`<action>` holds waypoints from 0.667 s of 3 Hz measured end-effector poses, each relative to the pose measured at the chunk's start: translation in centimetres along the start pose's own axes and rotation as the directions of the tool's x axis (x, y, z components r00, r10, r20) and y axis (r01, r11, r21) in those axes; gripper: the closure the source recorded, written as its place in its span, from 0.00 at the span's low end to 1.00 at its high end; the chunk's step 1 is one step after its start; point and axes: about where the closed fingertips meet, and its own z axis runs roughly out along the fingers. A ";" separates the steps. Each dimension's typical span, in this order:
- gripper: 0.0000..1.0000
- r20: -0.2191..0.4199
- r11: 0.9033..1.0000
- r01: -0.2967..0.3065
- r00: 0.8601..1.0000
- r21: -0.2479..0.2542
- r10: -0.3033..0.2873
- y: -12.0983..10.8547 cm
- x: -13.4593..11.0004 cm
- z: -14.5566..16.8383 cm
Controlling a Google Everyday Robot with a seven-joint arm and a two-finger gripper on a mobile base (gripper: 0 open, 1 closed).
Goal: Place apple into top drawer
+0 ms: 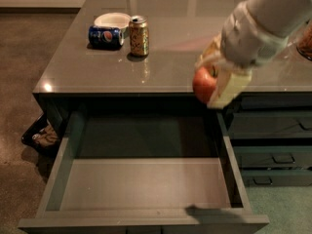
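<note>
The red apple (203, 84) is held in my gripper (214, 82), whose pale fingers (228, 89) are shut around it. The gripper hangs at the desk's front edge, over the back right corner of the top drawer (146, 184). The drawer is pulled wide open, with a flat grey bottom and nothing in it. My white arm comes in from the upper right.
A gold drink can (138, 35) stands on the desk top (170, 57), next to a blue can (104, 36) lying on its side and a white bowl (111, 19). Narrower dark drawers (273, 130) sit at right. A dark bin (41, 135) is on the floor at left.
</note>
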 end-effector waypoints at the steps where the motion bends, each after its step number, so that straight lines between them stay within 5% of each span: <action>1: 1.00 -0.011 0.997 -0.039 0.999 -0.070 0.039 2.9 1.5 5.0; 2: 1.00 -0.059 0.988 -0.079 0.996 -0.134 0.072 6.0 2.0 9.1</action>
